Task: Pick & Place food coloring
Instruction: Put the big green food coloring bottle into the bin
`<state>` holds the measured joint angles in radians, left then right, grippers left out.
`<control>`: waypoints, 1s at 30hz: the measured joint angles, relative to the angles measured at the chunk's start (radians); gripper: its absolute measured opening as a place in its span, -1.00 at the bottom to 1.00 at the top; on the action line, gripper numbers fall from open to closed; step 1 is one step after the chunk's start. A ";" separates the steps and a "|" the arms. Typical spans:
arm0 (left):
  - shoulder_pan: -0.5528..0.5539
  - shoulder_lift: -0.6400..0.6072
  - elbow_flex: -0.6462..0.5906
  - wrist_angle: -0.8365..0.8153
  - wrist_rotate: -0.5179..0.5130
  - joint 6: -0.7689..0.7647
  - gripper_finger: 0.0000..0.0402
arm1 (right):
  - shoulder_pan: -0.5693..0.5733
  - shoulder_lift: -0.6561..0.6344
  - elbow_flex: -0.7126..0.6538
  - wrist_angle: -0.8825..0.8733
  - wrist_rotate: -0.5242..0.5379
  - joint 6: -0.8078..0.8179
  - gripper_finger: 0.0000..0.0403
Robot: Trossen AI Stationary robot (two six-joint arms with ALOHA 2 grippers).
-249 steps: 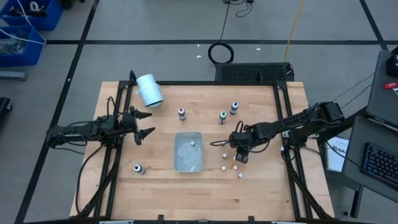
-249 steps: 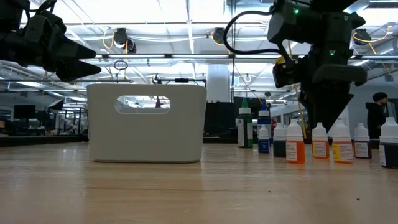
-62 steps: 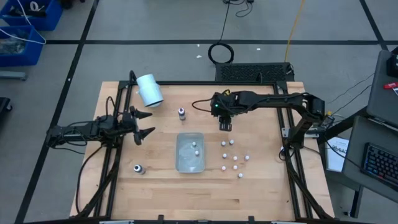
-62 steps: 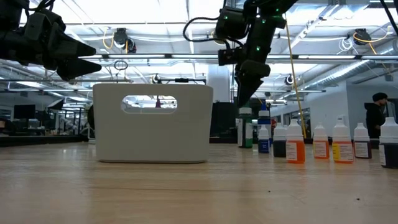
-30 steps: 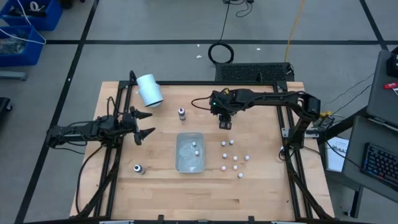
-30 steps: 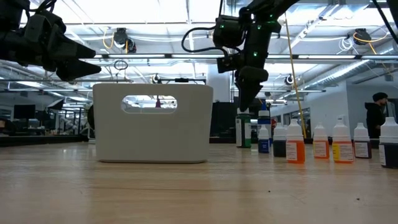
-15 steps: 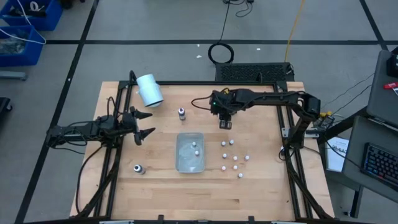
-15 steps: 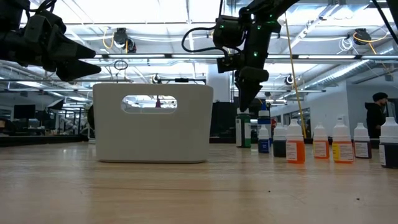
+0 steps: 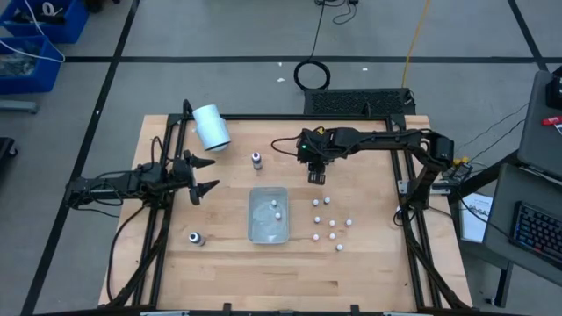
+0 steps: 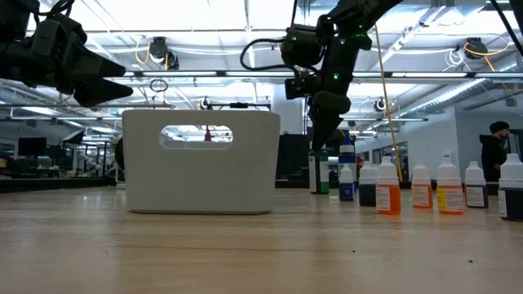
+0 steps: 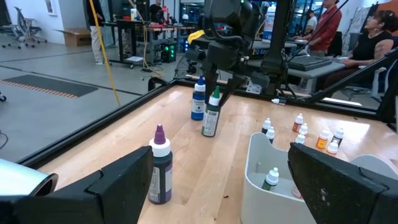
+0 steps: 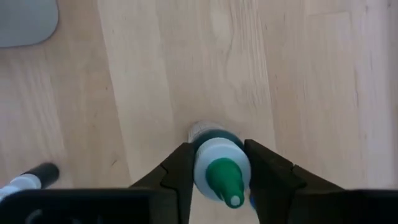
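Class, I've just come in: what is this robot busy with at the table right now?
The right gripper has its fingers closed on the cap of a green-topped bottle standing on the table, behind the tray. Two bottles already sit in the tray, and more wait in a cluster to its right. The left gripper hovers open at the table's left side, holding nothing.

Green-capped bottle (image 12: pixel 219 167) with white collar; purple-capped bottle (image 11: pixel 159 165); blue bottle (image 11: pixel 198 99); orange bottle (image 10: pixel 388 190); white tray (image 10: pixel 200 161); pale wood-grain table (image 9: pixel 369 263); black fingers (image 12: pixel 176 172).
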<state>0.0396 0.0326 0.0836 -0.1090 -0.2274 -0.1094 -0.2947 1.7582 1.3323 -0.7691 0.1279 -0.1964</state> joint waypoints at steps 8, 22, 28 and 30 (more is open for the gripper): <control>0.000 0.000 0.000 0.000 0.000 0.000 0.82 | 0.000 -0.004 -0.001 -0.019 0.000 0.001 -0.46; 0.000 0.000 0.000 0.001 -0.001 0.001 0.82 | 0.111 -0.288 -0.005 -0.329 0.001 0.203 -0.46; 0.000 0.000 0.000 0.001 -0.001 0.001 0.82 | 0.253 -0.424 -0.004 -0.571 0.001 0.515 -0.46; 0.000 0.000 0.000 0.001 -0.001 0.001 0.82 | 0.303 -0.444 -0.004 -0.663 -0.002 0.639 -0.46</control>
<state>0.0399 0.0326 0.0834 -0.1085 -0.2283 -0.1085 0.0085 1.3143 1.3285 -1.4326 0.1255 0.4422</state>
